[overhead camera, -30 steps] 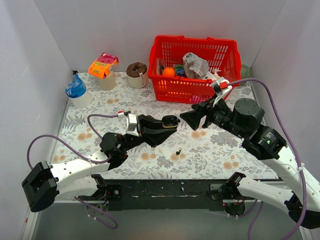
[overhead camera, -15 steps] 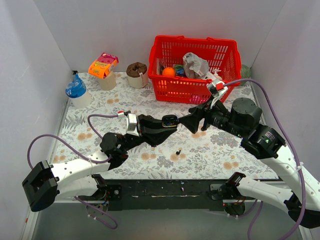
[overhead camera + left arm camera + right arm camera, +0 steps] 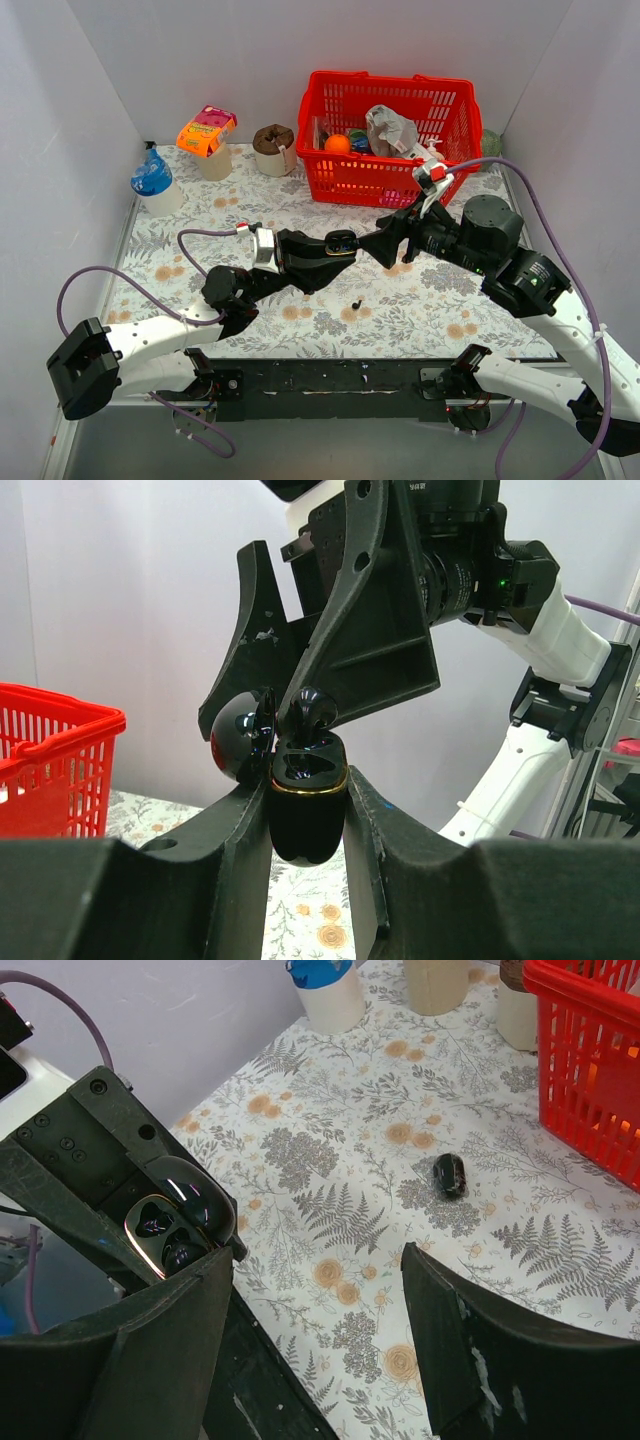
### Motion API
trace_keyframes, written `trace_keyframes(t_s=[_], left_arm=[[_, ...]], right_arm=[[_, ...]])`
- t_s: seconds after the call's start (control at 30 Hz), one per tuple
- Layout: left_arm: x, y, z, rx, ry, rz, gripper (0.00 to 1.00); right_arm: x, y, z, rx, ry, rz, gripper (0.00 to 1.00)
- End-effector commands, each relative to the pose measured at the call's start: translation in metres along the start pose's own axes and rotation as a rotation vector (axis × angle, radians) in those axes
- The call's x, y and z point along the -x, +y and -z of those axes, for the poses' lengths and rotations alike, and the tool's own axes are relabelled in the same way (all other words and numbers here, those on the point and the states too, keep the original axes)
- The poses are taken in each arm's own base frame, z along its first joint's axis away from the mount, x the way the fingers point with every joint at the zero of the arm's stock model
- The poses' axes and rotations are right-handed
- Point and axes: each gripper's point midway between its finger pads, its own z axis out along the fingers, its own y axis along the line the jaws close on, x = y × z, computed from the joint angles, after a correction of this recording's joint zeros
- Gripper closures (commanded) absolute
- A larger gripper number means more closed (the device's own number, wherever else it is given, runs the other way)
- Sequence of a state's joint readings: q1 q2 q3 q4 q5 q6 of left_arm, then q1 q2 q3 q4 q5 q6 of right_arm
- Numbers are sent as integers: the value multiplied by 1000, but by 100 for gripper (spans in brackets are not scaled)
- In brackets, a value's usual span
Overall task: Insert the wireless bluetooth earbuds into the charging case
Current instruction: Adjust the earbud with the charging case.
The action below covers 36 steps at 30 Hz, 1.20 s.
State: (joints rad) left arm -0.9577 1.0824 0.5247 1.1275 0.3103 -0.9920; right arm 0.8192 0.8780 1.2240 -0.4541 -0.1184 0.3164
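My left gripper (image 3: 336,244) (image 3: 305,792) is shut on the glossy black charging case (image 3: 308,815) (image 3: 341,241) and holds it upright above the table, its lid (image 3: 238,738) swung open. One black earbud (image 3: 312,708) (image 3: 183,1253) sits in a slot and sticks up out of the top. My right gripper (image 3: 378,246) (image 3: 315,1260) is open with nothing between its fingers. Its left finger (image 3: 150,1340) reaches right up to the case (image 3: 165,1228), just over that earbud. A second earbud (image 3: 357,302) (image 3: 449,1174) lies loose on the floral tablecloth.
A red basket (image 3: 330,180) holding assorted items stands at the back. Along the back left are a brown cup (image 3: 275,150), an orange-topped cup (image 3: 208,135) and a blue-lidded cup (image 3: 152,185). White walls close in both sides.
My right gripper has moved left, from a short way off to right against the open case. The left gripper and case have hardly moved.
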Motion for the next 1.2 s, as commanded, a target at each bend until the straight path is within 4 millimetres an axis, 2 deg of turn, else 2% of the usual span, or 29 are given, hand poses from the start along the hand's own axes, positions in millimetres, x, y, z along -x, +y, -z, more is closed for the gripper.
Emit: trace_keyframes(t_s=[0.0,0.13,0.43,0.77,1.17], left_arm=[[-2,2,-5,4,11,5,100],[0,2,-5,5,-1,16,100],[23,13,-2,70,-64,95,100],[24,4,5,10,-47,134,100],[16,1,2,-20,-18,152,100]], right_arm=[[28,28,6,113,-62,3,24],[28,27,5,110,-53,1,23],[28,2,18,-40,-76,6,17],[30,7,16,-14,-82,12,17],[39,15,13,29,-99,24,17]])
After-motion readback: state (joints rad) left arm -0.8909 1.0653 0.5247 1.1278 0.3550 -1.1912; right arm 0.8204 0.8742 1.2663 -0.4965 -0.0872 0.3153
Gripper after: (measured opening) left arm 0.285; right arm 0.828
